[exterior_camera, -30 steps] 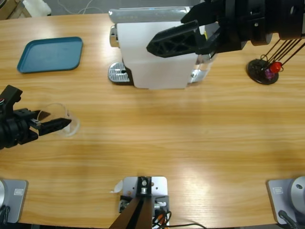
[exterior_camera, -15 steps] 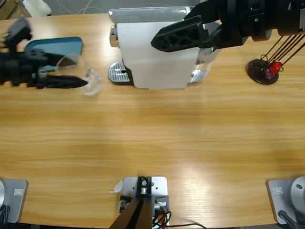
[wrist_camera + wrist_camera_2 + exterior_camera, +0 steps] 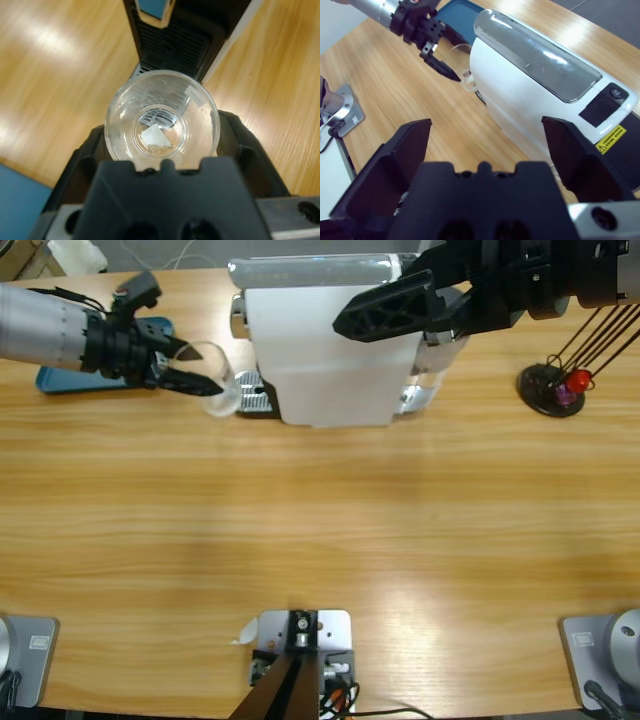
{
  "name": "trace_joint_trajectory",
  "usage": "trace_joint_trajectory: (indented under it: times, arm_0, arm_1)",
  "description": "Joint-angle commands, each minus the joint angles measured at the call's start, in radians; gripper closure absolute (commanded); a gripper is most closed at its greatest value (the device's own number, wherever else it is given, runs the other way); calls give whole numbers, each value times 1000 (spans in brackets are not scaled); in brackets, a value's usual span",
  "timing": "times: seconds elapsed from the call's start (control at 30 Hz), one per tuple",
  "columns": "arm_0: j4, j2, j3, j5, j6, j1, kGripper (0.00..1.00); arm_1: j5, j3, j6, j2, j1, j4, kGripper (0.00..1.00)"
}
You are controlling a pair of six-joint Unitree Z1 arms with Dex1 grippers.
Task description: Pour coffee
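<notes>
Left wrist: glass (image 3: 161, 121) betw. left gripper (image 3: 162, 145) jaws.

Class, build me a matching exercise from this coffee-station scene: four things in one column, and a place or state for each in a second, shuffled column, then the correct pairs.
Things
1. clear glass
2. right gripper
3. blue tray
4. black stand with a red piece

Places or states
A. hangs open above the white coffee machine
B. stands on the table's far right
C. held in the left gripper beside the machine's drip grate
D. lies at the table's far left, partly under the left arm

Pairs: 1-C, 2-A, 3-D, 4-B
</notes>
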Motion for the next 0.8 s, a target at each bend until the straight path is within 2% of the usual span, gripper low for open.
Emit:
trace_joint_trajectory:
  times: [0.03,0.57,0.8]
  arm_0:
    - [-25,121,-37,-23,17,-26,1000]
    - [-26,186,-123,-24,12,-50,1000]
    - [-24,192,-121,-53,3,-53,1000]
  arm_1:
    - [9,26,-11,-6,-35,-6,0]
    - [12,32,-16,0,-50,-7,0]
    - [13,32,-16,5,-52,-10,0]
